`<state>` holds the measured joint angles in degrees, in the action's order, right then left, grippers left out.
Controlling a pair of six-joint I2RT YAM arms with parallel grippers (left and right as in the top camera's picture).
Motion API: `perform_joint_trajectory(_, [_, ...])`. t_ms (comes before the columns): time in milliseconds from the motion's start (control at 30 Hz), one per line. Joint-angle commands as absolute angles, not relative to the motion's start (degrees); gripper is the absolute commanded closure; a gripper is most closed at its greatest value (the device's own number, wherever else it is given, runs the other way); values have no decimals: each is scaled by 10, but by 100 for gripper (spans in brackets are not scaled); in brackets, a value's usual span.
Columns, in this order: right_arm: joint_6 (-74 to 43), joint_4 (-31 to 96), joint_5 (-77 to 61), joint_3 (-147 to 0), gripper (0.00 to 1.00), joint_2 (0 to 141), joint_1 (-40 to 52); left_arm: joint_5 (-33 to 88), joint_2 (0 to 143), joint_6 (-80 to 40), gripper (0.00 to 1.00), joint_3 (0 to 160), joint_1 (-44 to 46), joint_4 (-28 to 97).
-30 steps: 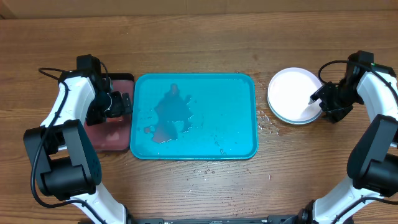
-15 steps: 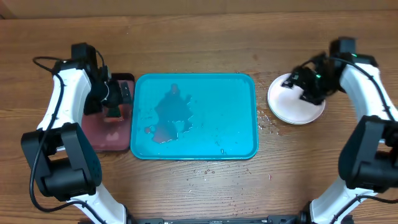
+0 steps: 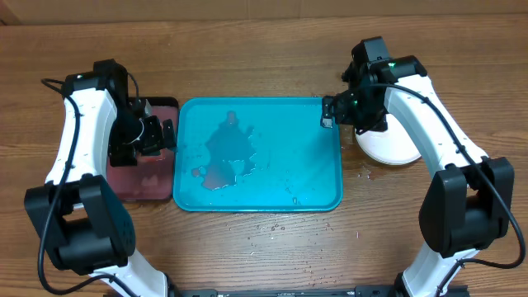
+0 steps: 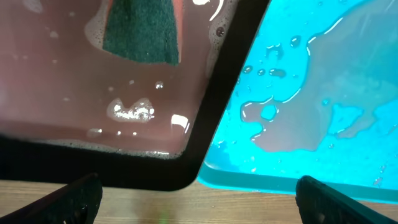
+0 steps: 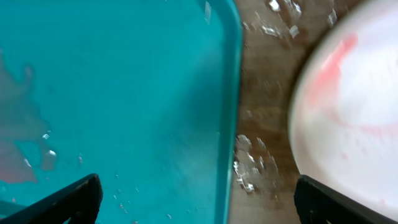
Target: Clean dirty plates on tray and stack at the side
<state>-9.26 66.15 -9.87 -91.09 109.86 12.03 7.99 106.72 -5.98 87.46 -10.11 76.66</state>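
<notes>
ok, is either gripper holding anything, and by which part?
Nothing held: left gripper is open over the black tray corner, right gripper open over the teal tray rim beside the plates.

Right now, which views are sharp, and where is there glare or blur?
Overhead: sharp and evenly lit. Left wrist: sharp, with white glare spots on the wet black tray and along the puddle on the teal tray. Right wrist: soft all over, with the white plate edge and the droplets smeared.

Plates (image 3: 396, 153) half hidden under right arm (image 3: 429, 107), count unclear, sponge (image 4: 140, 31) cut off at top edge
</notes>
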Motion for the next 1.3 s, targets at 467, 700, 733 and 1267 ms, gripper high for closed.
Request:
perform_joint_trajectory(467, [-105,573,-60,-763,0,810,119,84,667,-26,0,606,-97,563])
perform_joint_trajectory(700, [-105,495,-36,-641,0,657,119,71,500,-28,0,517,-97,498])
perform_joint_trajectory(733, [-105,496,-30,-637,0,645,119,71,491,-28,0,514,-97,498])
perform_joint_trajectory(1267, [-105,502,-26,-637,0,644,119,71,516,-28,0,512,-97,504])
